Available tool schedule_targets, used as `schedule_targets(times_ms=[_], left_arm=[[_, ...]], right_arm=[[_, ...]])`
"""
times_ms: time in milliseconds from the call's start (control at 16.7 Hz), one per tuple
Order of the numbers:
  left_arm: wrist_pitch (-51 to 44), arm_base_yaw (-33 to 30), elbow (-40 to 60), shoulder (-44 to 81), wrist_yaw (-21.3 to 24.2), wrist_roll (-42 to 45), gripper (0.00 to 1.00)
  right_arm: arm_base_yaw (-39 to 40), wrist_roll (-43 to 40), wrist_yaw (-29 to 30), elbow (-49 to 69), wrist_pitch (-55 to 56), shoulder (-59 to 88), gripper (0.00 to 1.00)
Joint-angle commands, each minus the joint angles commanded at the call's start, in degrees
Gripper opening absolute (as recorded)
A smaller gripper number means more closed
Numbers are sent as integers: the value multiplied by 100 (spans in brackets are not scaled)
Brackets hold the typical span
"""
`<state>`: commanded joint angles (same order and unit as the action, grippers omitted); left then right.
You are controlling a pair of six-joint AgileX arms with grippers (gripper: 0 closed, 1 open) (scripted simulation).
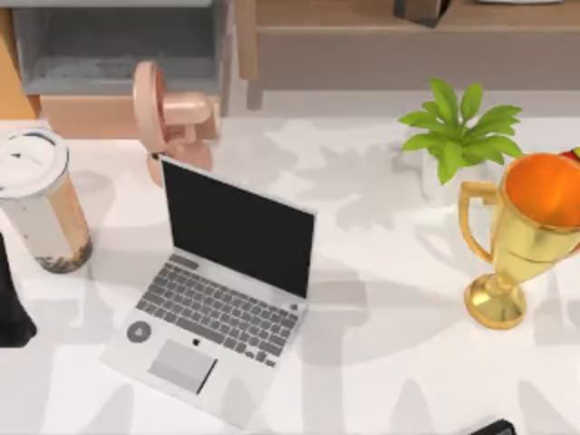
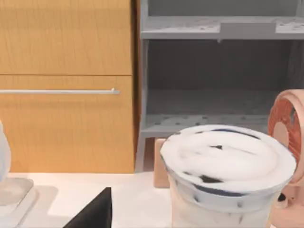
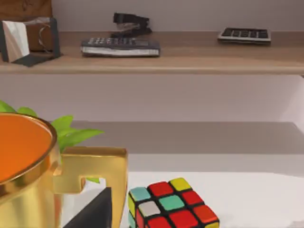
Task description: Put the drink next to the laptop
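Left gripper (image 1: 11, 304): at the table's left edge, a dark shape just near-side of the drink (image 1: 41, 201). Can't tell if my fingers are spread or closed, and no contact with the cup is visible. In the left wrist view one dark fingertip (image 2: 95, 213) pokes into frame, with the drink's lid (image 2: 227, 159) close ahead.

Right gripper (image 1: 494, 428): off the top view's right side, out of frame. Finger state can't be told there either.

Counts, near to far: one laptop (image 1: 217, 294), one drink, one gold trophy cup (image 1: 521, 240), one Rubik's cube (image 3: 168, 206), one potted plant (image 1: 458, 131), one pink desk fan (image 1: 168, 118).

Drink: upright on the white table (image 1: 390, 344), left side, apart from the laptop's left edge with bare table between. Tall clear cup, milky tan tea, dark pearls pooled at the bottom, round white lid with dark marks.

Laptop: open, left of centre, black screen, grey keyboard, trackpad toward the near edge, turned at an angle.

The trophy cup holds something orange; the cube sits just beside it. Plant and fan are further back.
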<state>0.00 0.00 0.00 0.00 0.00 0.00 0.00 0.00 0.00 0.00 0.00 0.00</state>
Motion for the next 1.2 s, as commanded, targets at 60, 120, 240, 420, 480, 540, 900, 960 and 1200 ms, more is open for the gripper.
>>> schedule_targets(times_ms=[60, 120, 240, 420, 480, 540, 900, 960, 1200], left_arm=[[0, 0, 0, 0, 0, 0, 100], [11, -1, 0, 12, -1, 0, 100], [181, -17, 4, 205, -19, 1, 100], [756, -82, 21, 959, -64, -7, 100], [1009, -112, 33, 1331, -81, -11, 100], [1281, -145, 50, 1752, -99, -15, 100], [2982, -344, 199, 4459, -205, -49, 100], [3220, -373, 218, 4827, -219, -58, 100], [3867, -455, 240, 5773, -255, -95, 100]], right_arm=[[0, 0, 0, 0, 0, 0, 100], [0, 0, 0, 0, 0, 0, 100], [0, 0, 0, 0, 0, 0, 100], [0, 0, 0, 0, 0, 0, 100], [0, 0, 0, 0, 0, 0, 100], [0, 0, 0, 0, 0, 0, 100], [0, 0, 0, 0, 0, 0, 100], [0, 0, 0, 0, 0, 0, 100], [0, 0, 0, 0, 0, 0, 100]])
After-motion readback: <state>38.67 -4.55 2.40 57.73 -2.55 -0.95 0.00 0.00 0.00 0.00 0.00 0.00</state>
